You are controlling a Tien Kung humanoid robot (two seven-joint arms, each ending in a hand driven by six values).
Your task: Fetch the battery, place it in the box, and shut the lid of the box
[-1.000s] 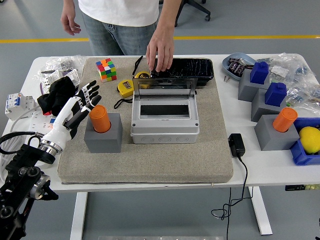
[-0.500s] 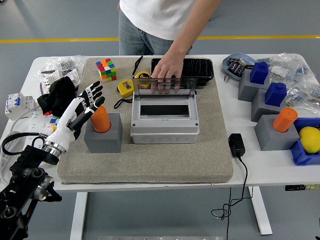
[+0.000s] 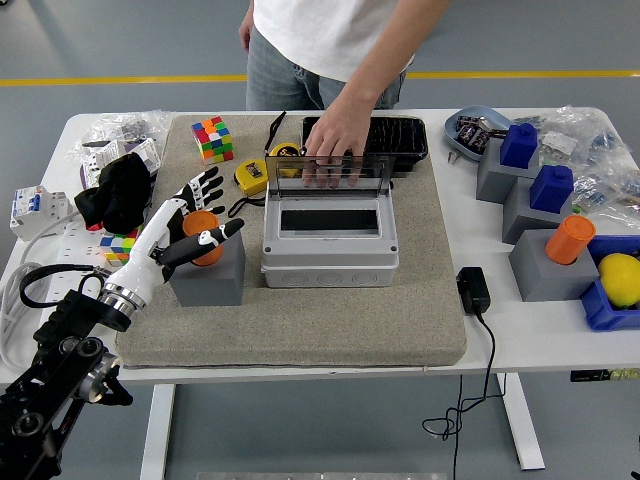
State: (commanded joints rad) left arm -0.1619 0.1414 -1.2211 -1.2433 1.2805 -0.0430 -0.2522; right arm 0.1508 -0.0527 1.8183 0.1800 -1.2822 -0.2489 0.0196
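Left hand (image 3: pixel 190 225) over orange battery (image 3: pixel 203 237), fingers spread, seemingly ungrasped.

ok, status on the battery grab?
Left robot hand open around orange battery, not gripped; battery upright in grey holder. Right out of view. Grey box lid up; person's hand behind the lid.

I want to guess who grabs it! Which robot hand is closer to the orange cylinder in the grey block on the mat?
Left. The left hand is spread right over the orange cylinder in its grey block; the right hand is out of view.
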